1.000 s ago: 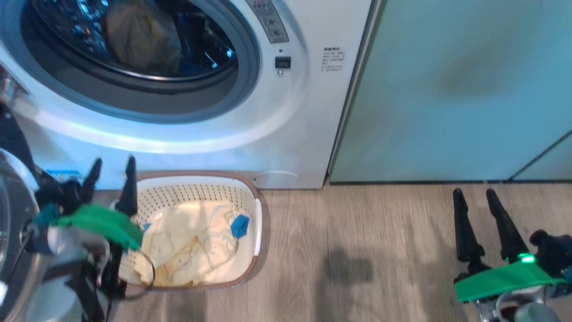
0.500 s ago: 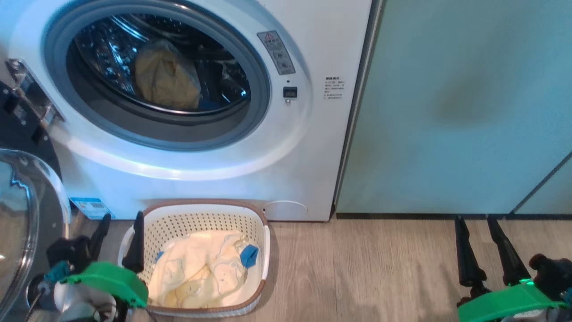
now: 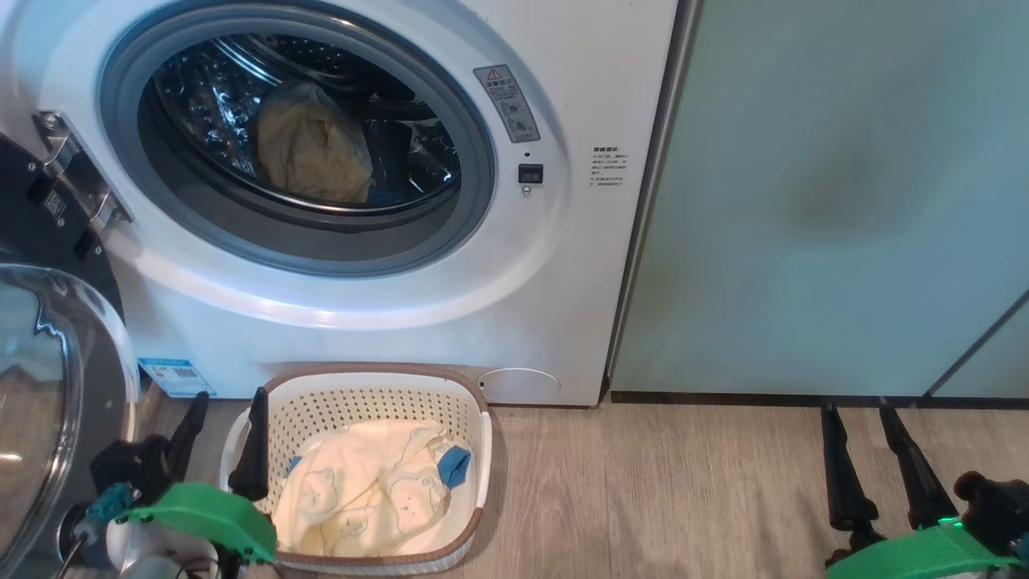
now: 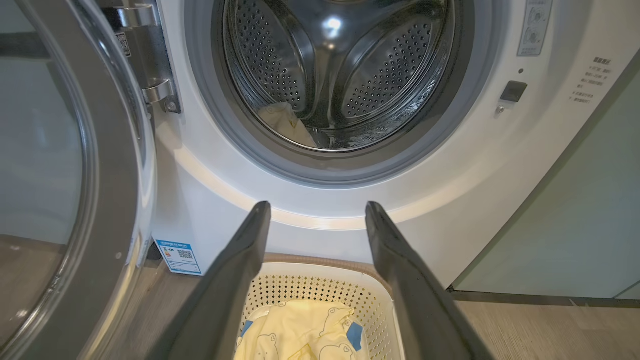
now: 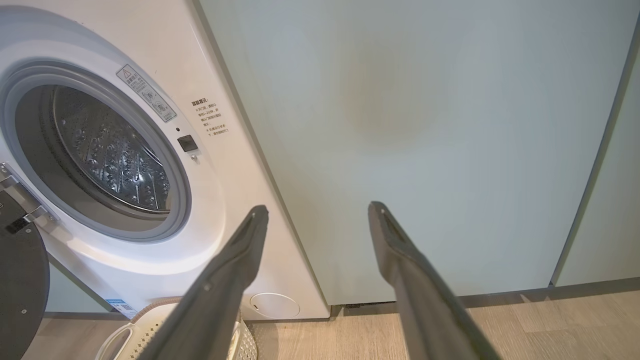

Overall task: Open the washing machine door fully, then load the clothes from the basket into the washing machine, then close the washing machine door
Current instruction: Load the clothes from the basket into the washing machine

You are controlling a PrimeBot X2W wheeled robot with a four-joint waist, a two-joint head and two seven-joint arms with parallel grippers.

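Head camera has tilted up over the last second, so the whole scene slides down the view; that is us moving, not the things. The basket (image 3: 482, 450) sits where it did, on the wood floor (image 3: 643, 498), touching or just short of the washing machine (image 3: 563, 322) behind it. The clothes (image 3: 362, 490), bear-print yellow with the blue piece (image 3: 455, 466) at their right edge, lie in the basket in the same heap as before. Our left gripper (image 3: 229, 398) hangs at the basket's left rim, jaws moderately apart, nothing in them. It looks pulled back a bit towards the basket's near-left side compared with a second ago, though the camera shift makes that hard to be sure of. Our right gripper (image 3: 856, 406) is well right of the basket, in front of the pale green cabinet (image 3: 844, 201), also parted and empty, unchanged. The washing machine door (image 3: 48, 386) stands swung wide to the left of the basket, so we judge the opening step done. A yellow garment (image 3: 309, 153) already lies in the drum (image 4: 345, 75) above and behind the basket. Loading looks partly done; next call is a left-arm dip into the basket for the remaining bundle.
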